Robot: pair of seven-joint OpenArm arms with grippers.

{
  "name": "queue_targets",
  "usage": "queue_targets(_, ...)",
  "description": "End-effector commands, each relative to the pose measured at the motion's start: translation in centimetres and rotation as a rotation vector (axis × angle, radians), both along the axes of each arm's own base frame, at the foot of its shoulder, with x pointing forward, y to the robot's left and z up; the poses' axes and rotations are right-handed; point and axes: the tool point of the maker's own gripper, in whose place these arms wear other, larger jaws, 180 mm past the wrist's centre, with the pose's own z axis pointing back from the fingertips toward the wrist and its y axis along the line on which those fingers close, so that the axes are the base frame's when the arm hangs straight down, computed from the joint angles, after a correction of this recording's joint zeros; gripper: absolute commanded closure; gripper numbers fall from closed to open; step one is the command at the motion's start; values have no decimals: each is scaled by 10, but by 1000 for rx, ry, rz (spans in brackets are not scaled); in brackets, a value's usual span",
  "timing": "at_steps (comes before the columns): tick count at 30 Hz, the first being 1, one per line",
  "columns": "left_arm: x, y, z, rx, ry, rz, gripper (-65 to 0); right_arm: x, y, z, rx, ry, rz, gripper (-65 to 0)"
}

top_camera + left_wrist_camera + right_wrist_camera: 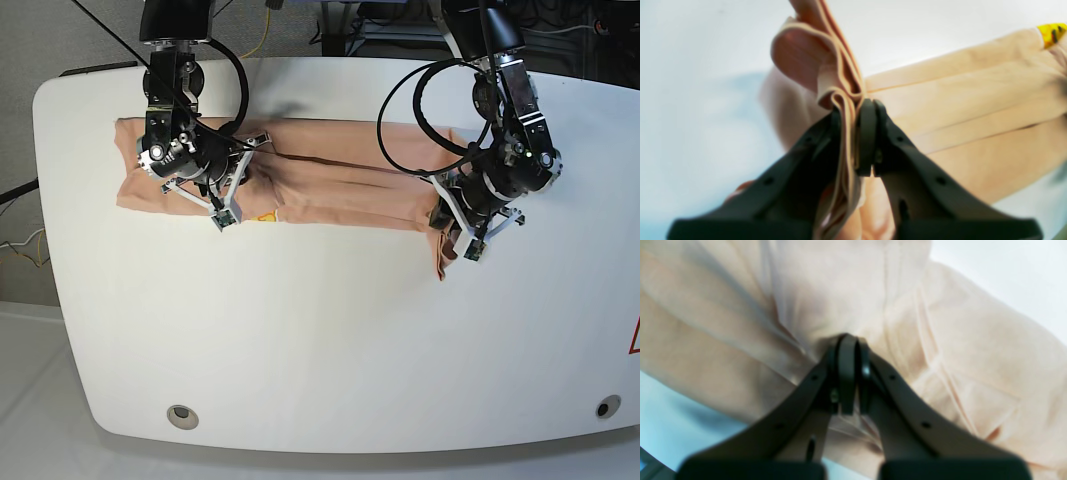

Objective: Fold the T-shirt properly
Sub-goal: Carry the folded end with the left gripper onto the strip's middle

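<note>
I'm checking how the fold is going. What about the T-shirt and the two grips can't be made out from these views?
- Base view: the left gripper and right gripper hide the T-shirt beneath them.
- Left wrist view: the yellow tag is blurred and cut by the frame edge; any print is unreadable.
- Right wrist view: the cloth between the fingers is hidden.

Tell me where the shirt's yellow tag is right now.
In the base view the yellow tag shows at the T-shirt's near edge, just beside the right gripper, on the table's left half.
</note>
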Motion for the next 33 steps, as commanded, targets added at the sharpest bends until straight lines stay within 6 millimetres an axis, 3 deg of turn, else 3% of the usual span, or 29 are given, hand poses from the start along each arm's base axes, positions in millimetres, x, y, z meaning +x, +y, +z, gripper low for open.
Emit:
queue_targets(1, 11, -13, 17, -32, -62, -18, -23, 0, -2, 1, -4, -5, 0, 0)
queue_targets(13, 8, -47, 18, -66, -61, -89, -23, -3, -2, -1, -4, 3, -1, 0)
queue_targets(33, -7, -79, 11, -74, -37, -188, -23, -4, -2, -2, -4, 5, -4, 0)
